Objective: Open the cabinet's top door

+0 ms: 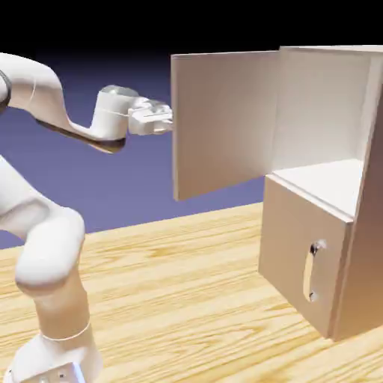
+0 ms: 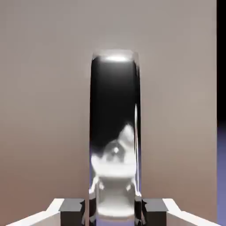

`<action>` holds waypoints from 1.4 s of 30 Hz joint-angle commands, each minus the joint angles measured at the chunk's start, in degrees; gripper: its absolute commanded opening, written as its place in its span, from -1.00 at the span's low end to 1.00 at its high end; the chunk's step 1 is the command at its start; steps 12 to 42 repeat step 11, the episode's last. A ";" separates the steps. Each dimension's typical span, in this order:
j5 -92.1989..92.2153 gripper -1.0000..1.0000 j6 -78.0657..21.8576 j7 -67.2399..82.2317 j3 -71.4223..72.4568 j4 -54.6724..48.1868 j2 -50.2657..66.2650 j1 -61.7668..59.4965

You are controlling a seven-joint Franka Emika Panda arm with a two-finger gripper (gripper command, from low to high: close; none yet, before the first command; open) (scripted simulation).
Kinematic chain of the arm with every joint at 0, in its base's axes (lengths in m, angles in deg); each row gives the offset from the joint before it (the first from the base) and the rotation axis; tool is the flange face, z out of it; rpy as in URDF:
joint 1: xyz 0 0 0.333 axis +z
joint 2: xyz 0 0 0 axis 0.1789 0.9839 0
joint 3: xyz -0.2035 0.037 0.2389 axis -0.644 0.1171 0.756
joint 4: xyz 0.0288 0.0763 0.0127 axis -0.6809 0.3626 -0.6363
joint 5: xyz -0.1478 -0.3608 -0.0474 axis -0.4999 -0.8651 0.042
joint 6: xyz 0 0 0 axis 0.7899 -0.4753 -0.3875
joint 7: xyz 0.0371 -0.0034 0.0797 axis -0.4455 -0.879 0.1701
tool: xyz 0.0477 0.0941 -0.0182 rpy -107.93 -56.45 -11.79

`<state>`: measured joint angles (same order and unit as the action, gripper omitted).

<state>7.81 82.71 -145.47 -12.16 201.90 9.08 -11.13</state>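
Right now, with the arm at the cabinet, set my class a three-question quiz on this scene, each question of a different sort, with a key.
1. True or false: the top door of the cabinet is swung wide open.
2. What is the pincer shut on?
A. the bottom door's handle
B. the top door's handle
C. nothing
3. Fill in: the bottom door is ____.

Key:
1. True; its pale interior and shelf show in the exterior view.
2. B; the hand view shows the shiny handle between the two fingers.
3. Closed; its small handle faces out, untouched.
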 commanded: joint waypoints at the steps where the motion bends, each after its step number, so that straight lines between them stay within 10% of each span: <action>1: 0.47 -1.00 -1.70 -0.22 2.14 -1.46 0.83 -1.85; 11: 1.33 -1.00 -15.33 -3.18 22.04 -12.91 8.65 -19.13; 42: 1.33 -1.00 -15.33 -3.18 22.04 -12.91 8.65 -19.13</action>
